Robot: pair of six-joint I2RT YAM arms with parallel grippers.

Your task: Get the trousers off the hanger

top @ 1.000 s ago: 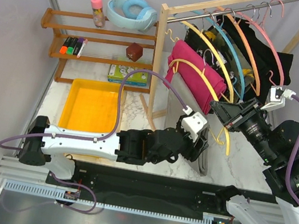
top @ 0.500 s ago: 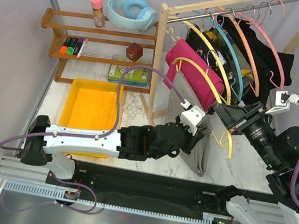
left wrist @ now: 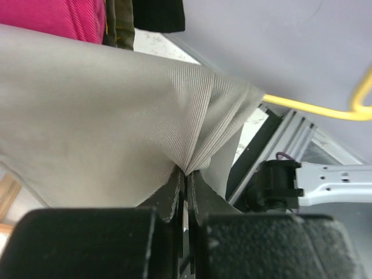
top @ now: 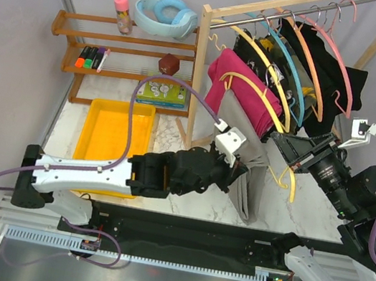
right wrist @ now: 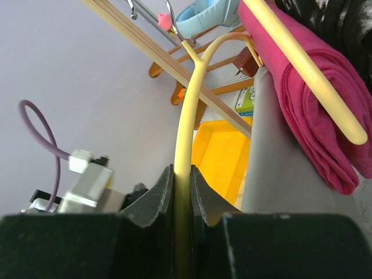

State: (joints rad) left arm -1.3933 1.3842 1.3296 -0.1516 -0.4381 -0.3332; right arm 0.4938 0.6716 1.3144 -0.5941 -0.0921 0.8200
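Note:
The grey trousers hang over the front yellow hanger, held off the rail. My left gripper is shut on a pinched fold of that grey cloth; the left wrist view shows the grey trousers bunched right at the left gripper. My right gripper is shut on the yellow hanger, whose bar runs between the jaws of the right gripper. Magenta trousers hang just behind on a second yellow hanger. Black trousers hang further back.
A wooden rack post stands left of the clothes. A yellow tray lies on the marble table, below a wooden shelf with markers and small boxes. Blue, orange and pink hangers crowd the rail.
My left gripper has shut on the grey trousers. The right arm has shifted slightly to the right, still holding the yellow hanger.

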